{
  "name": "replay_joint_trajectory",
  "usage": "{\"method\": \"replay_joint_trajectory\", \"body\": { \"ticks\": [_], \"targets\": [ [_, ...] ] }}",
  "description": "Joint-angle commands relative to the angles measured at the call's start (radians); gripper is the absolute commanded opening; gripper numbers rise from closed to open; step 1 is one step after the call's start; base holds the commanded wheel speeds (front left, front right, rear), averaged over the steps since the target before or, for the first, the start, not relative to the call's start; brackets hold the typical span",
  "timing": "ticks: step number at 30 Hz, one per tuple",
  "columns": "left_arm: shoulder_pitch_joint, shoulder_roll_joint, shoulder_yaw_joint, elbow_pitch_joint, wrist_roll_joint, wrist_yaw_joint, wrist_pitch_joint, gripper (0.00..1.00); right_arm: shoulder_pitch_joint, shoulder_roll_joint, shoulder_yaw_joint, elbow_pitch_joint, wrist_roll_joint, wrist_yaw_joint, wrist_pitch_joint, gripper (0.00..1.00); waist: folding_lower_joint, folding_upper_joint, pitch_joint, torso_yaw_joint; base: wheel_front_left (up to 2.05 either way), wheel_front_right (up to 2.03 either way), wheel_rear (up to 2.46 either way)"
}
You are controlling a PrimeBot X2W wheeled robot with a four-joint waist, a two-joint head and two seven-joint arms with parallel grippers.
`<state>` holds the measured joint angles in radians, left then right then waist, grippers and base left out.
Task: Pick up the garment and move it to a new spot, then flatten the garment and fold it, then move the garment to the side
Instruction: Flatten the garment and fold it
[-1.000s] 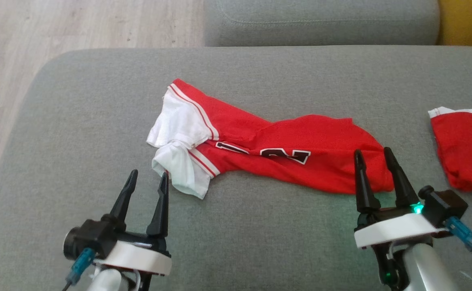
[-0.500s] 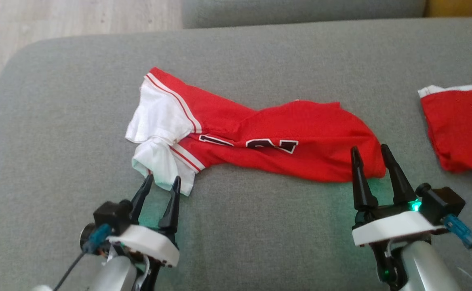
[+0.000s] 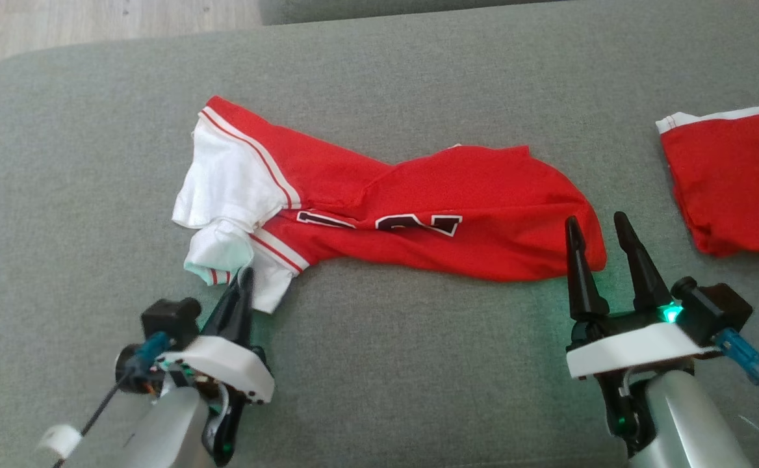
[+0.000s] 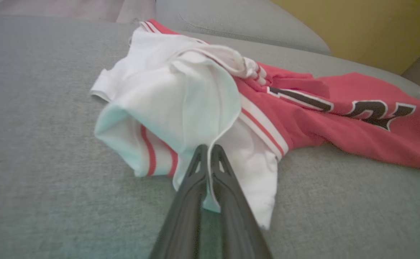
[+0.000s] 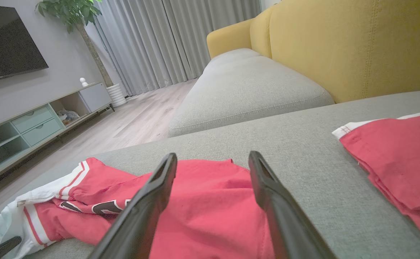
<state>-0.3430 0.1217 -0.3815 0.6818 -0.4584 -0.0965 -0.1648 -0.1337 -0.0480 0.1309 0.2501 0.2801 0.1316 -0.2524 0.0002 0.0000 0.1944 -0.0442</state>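
Here, the right wrist view is giving us the room: grey curtains (image 5: 167, 39), a dark television (image 5: 5, 43), and a low cabinet (image 5: 33, 122) whose open compartment is holding a small heap (image 5: 67, 116) we cannot identify. We are working over a grey sofa seat (image 3: 379, 364) with a yellow backrest (image 5: 357, 46) behind it. The garment (image 3: 418, 195), a red jersey with white sleeves, is lying crumpled across the seat's middle, and a second red garment (image 3: 730, 175) is lying well apart on its right. Our right gripper (image 3: 597, 224) is hovering wide open at the jersey's right end. Our left gripper (image 3: 244, 279) is pinching the white sleeve's edge, which the left wrist view is showing us close up.
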Motion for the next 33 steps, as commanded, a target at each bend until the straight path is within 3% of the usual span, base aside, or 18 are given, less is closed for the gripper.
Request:
{"method": "replay_joint_trajectory", "body": {
  "ticks": [1,7,17,27,28,29,30,33],
  "targets": [
    [-0.039,0.018,0.048,-0.012,-0.014,0.004,-0.025,0.00,-0.030,-0.002,0.023,-0.029,-0.003,-0.001,-0.009,1.00,-0.0002,0.0000,-0.005,0.001,0.00,0.00,0.00],
    [-0.015,0.019,0.100,-0.033,-0.036,0.008,-0.087,0.00,-0.016,-0.002,0.013,-0.022,-0.004,-0.001,-0.009,1.00,-0.0002,0.0000,-0.051,0.033,0.00,0.00,0.00],
    [0.140,0.015,0.154,-0.195,-0.044,0.035,-0.096,0.00,0.016,-0.002,0.017,0.001,0.008,-0.001,-0.009,1.00,-0.0002,0.0000,-0.127,0.106,0.00,0.00,0.00],
    [0.280,0.015,0.089,-0.268,-0.021,0.089,0.027,0.00,0.021,-0.002,0.031,0.022,0.021,-0.001,-0.009,1.00,-0.0002,0.0000,-0.156,0.117,0.00,0.00,0.00],
    [0.286,0.016,0.083,-0.274,-0.016,0.096,0.038,0.04,0.021,-0.002,0.032,0.024,0.022,-0.001,-0.009,1.00,-0.0002,0.0000,-0.158,0.116,0.00,0.00,0.00],
    [0.288,0.019,0.077,-0.284,-0.006,0.103,0.039,0.61,0.021,-0.002,0.033,0.025,0.023,-0.001,-0.009,1.00,-0.0002,0.0000,-0.159,0.115,0.00,0.00,0.00],
    [0.286,0.022,0.075,-0.297,0.005,0.113,0.030,1.00,0.020,-0.002,0.034,0.025,0.024,-0.001,-0.009,1.00,-0.0002,0.0000,-0.160,0.113,0.00,0.00,0.00],
    [0.264,0.032,0.072,-0.337,0.032,0.122,-0.010,1.00,0.019,-0.002,0.036,0.025,0.023,-0.001,-0.009,1.00,-0.0002,0.0000,-0.160,0.108,0.00,0.00,0.00]
  ]
}}
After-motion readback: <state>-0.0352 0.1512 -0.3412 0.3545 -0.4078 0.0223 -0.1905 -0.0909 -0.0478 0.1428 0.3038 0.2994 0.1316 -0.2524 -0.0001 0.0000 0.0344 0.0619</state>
